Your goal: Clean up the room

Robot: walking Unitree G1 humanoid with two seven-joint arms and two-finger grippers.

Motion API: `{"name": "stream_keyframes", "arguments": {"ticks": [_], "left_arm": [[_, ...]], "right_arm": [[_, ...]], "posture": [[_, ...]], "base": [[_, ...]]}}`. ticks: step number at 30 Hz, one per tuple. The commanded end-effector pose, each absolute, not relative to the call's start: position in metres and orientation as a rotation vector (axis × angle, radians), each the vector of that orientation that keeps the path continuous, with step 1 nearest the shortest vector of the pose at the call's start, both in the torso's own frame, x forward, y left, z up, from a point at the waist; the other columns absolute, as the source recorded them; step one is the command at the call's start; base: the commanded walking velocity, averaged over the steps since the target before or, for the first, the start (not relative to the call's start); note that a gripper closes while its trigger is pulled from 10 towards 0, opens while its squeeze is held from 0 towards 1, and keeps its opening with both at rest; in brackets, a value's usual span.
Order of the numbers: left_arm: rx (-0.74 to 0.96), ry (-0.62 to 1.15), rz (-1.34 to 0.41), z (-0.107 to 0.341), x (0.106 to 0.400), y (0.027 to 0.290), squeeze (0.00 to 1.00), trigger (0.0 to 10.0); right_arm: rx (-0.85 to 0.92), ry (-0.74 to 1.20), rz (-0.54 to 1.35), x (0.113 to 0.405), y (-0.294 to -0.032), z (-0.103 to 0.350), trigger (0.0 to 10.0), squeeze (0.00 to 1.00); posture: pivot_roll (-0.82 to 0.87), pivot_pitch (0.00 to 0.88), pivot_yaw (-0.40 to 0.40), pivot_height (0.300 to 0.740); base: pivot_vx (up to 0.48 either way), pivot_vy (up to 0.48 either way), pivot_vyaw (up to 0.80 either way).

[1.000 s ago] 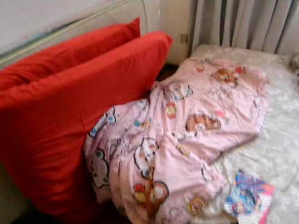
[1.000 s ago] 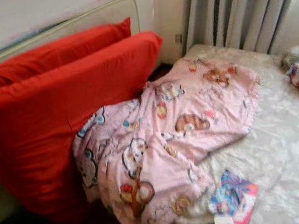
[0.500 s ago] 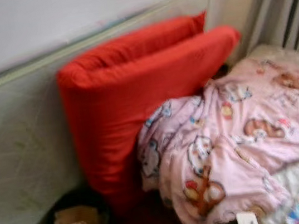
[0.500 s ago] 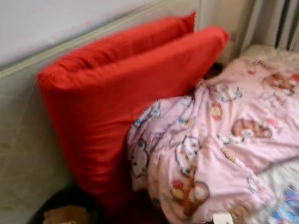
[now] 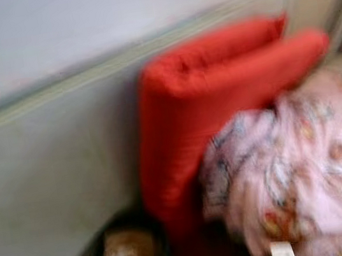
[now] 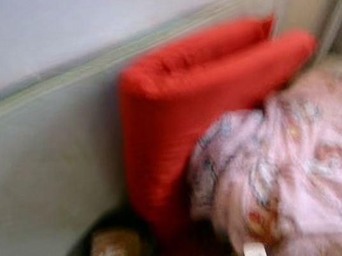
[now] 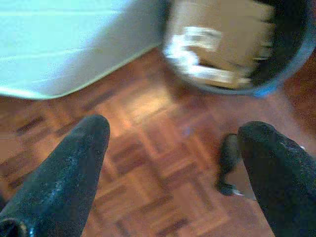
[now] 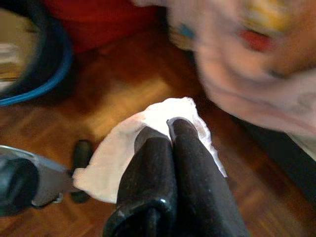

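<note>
The right pincer [image 8: 170, 129] has its two black fingers pressed together on a crumpled white tissue [image 8: 123, 148], which bulges out around the fingertips above the wooden parquet floor [image 8: 123, 89]. Near it in the right wrist view are the blue rim of a dark bin [image 8: 47, 64], the bottom of a red cushion [image 8: 98, 15] and a hanging fold of the pink blanket [image 8: 256, 64].

The left pincer [image 7: 173, 143] hangs with its fingers [image 7: 64, 177] spread wide apart, holding nothing, over the same parquet. Beyond it lies the dark bin [image 7: 291, 54], round and holding brown cardboard with white scraps [image 7: 222, 44], close to the edge of a pale upright mattress [image 7: 74, 44]. A small dark object [image 7: 228, 163] sits on the floor just beside the bin; what it is cannot be told.

The head views are blurred. They show the pale mattress [image 5: 41, 166] leaning against the wall, one folded red cushion [image 5: 212, 102] propped against it, and the pink cartoon-printed blanket [image 5: 306, 172] heaped to their right. The bin [image 5: 128, 253] stands on the floor at the foot of the cushion, between the mattress and the blanket.
</note>
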State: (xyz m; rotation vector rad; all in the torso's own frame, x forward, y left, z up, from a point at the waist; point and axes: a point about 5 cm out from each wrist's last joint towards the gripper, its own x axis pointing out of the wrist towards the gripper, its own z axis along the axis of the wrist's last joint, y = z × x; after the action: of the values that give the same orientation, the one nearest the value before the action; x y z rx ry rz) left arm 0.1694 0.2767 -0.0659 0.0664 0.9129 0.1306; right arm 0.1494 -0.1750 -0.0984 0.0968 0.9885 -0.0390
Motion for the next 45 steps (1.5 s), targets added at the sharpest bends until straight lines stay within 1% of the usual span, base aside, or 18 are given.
{"name": "stream_keyframes", "arguments": {"ticks": [1,3,17,22,28,32,40,45], "left_arm": [[0.060,0.943,0.124,-0.0705,0.1627,0.2733,0.00,10.0],[0.059,0.943,0.125,-0.0706,0.1626,0.2732,0.00,10.0],[0.031,0.928,0.141,-0.0708,0.1619,0.2727,0.00,10.0],[-0.024,0.910,0.164,-0.0715,0.1608,0.2714,0.00,10.0],[-0.006,0.924,0.156,-0.0718,0.1601,0.2719,0.00,10.0],[-0.038,0.912,0.156,-0.0717,0.1603,0.2709,0.00,10.0],[-0.034,0.903,0.163,-0.0710,0.1608,0.2719,0.00,10.0],[-0.034,0.902,0.161,-0.0708,0.1611,0.2723,0.00,10.0]], "right_arm": [[0.088,1.004,-0.049,0.1438,-0.1807,-0.0999,10.0,0.00],[0.088,1.005,-0.048,0.1437,-0.1809,-0.1000,10.0,0.00],[0.086,1.012,-0.044,0.1423,-0.1810,-0.1005,10.0,0.00],[0.086,1.014,-0.049,0.1412,-0.1817,-0.1009,10.0,0.00],[0.092,1.013,-0.057,0.1408,-0.1818,-0.1010,10.0,0.00],[0.104,1.006,-0.068,0.1408,-0.1819,-0.1008,10.0,0.00],[0.110,0.998,-0.067,0.1413,-0.1815,-0.1005,10.0,0.00],[0.075,1.010,-0.042,0.1416,-0.1811,-0.1007,10.0,0.00]], "posture": [[0.03,0.000,-0.021,0.726],[0.03,0.000,-0.024,0.726],[0.04,0.000,-0.034,0.726],[0.05,0.000,-0.037,0.726],[0.05,0.000,-0.040,0.726],[0.05,0.000,-0.039,0.726],[0.05,0.000,-0.036,0.726],[0.04,0.000,-0.032,0.726]], "base": [[0.000,0.412,0.80],[0.000,0.405,0.80],[0.000,0.000,0.77],[0.000,0.000,0.00],[0.000,0.000,0.00],[0.000,0.000,0.00],[0.000,0.000,0.00],[0.258,0.000,0.00]]}}
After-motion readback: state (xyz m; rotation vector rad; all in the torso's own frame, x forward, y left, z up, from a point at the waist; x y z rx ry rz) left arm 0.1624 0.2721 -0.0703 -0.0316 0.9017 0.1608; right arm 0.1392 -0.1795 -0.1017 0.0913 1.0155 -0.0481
